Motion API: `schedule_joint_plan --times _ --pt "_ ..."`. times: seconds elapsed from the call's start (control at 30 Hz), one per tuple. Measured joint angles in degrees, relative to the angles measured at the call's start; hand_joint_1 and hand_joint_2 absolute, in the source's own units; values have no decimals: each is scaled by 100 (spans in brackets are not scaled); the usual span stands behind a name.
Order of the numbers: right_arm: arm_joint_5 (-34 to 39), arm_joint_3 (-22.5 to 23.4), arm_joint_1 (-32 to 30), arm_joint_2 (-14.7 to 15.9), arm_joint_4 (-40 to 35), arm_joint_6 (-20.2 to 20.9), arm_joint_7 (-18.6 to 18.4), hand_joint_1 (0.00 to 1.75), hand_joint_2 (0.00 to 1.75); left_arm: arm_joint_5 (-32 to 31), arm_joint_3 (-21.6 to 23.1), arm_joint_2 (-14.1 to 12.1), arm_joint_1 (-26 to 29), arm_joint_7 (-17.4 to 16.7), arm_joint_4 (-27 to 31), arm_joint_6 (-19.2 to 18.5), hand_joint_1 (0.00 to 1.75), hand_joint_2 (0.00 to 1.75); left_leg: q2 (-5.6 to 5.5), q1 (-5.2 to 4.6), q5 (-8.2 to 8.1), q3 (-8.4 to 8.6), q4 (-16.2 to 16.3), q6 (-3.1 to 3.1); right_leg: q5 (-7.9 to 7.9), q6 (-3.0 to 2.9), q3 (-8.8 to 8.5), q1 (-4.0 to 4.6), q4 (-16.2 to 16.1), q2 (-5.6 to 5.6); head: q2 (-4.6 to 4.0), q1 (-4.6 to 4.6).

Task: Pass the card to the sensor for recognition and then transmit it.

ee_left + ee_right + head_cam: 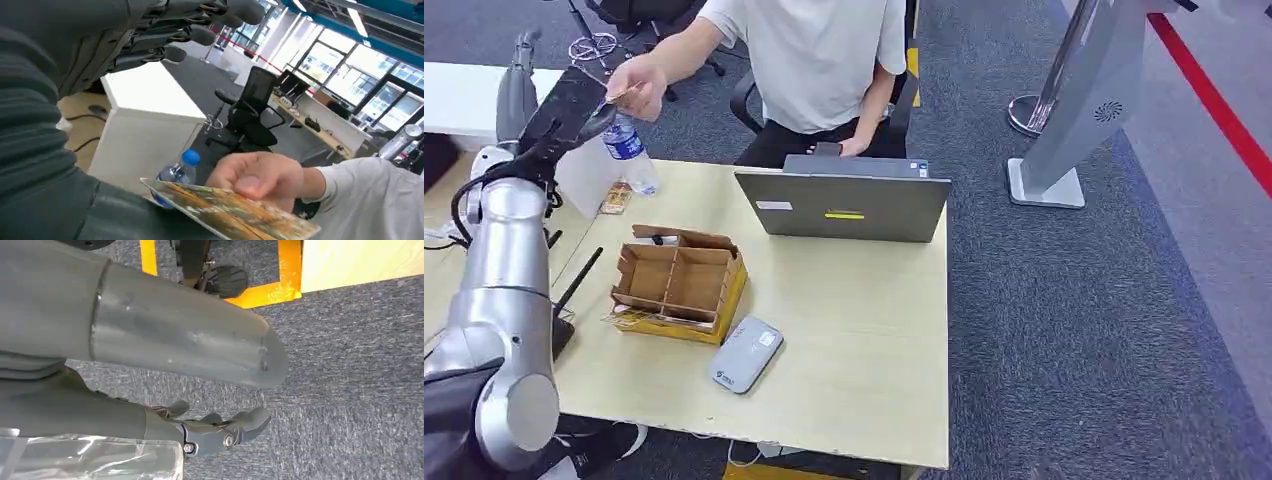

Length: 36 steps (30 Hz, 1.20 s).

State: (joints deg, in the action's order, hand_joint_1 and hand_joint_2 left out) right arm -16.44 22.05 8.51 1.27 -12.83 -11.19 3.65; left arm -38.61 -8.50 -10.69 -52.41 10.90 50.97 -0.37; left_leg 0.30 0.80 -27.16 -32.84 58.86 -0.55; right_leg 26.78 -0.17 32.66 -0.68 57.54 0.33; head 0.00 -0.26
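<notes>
Desk (864, 330) with laptop (844, 205), divided cardboard box (679, 283) and grey card sensor (746, 354) (nothing lies on it). The left hand (574, 115) is raised beyond the desk's far corner beside a water bottle (631, 152), open at the card (235, 210), which a seated person's hand (639, 85) is touching. Judged stage: final handover, release done; the right hand (220, 432) hangs over carpet, fingers loosely curled, holding nothing.
</notes>
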Motion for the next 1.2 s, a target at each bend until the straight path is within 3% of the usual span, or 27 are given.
schedule_joint_plan --times 0.03,0.07,0.43,1.0,1.2 --pt "-2 0 1 0 0 0 -13 0 0 -151 46 2 -84 -52 -9 33 80 175 0 0 0 0 1 0 0 0 2 0 0 0 0 -2" --pt "-26 0 2 0 2 0 -39 0 0 -313 137 -4 -182 -124 -56 59 175 175 -1 1 0 -6 1 0 0 0 3 0 0 -1 0 0" --pt "-308 0 19 0 9 53 -196 0 0 -1914 1126 -30 -1288 -754 -499 387 175 175 -2 1 7 -16 2 1 -4 0 9 -1 2 -2 0 0" --pt "-633 4 27 0 22 94 -369 0 0 -3487 2145 -20 -2318 -1381 -1118 834 175 175 -3 -1 24 -40 2 3 -21 1 38 -2 5 -2 0 -13" --pt "-795 98 -11 0 55 85 -409 0 0 -3663 2446 -20 -2117 -1296 -1002 1556 175 175 -6 -6 24 -42 2 3 -21 1 39 -3 6 -5 0 -7"
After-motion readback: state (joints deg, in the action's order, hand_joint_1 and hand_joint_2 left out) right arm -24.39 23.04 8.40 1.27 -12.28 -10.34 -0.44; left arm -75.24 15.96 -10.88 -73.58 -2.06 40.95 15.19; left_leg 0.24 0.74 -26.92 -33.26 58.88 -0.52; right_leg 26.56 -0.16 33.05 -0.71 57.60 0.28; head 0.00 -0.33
